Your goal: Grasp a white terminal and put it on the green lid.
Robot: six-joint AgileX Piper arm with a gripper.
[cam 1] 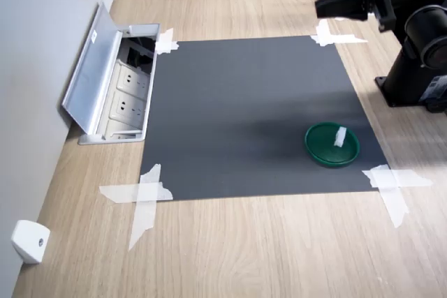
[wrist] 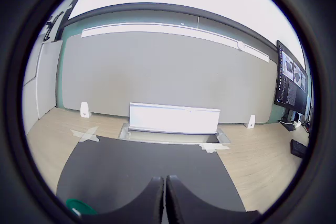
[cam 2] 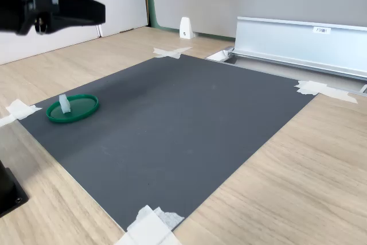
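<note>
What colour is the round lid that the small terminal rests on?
Dark green. The green lid, holding the white terminal, shows best in the first exterior view.

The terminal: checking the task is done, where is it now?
The terminal stands on the green lid, near the mat's corner at the first exterior view's lower right.

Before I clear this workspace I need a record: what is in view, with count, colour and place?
mat: one, dark grey, taped to the wood floor
green lid: one, dark green, on the mat near its corner by the arm's base
white terminal: one, white, standing on the green lid
tape strips: four crosses, white, one at each mat corner
socket box: one, silver, lid open, by the wall
wedge blocks: white, along the wall
monitor: one, dark, wrist view only
gripper: one, black, raised, shut, empty
</note>
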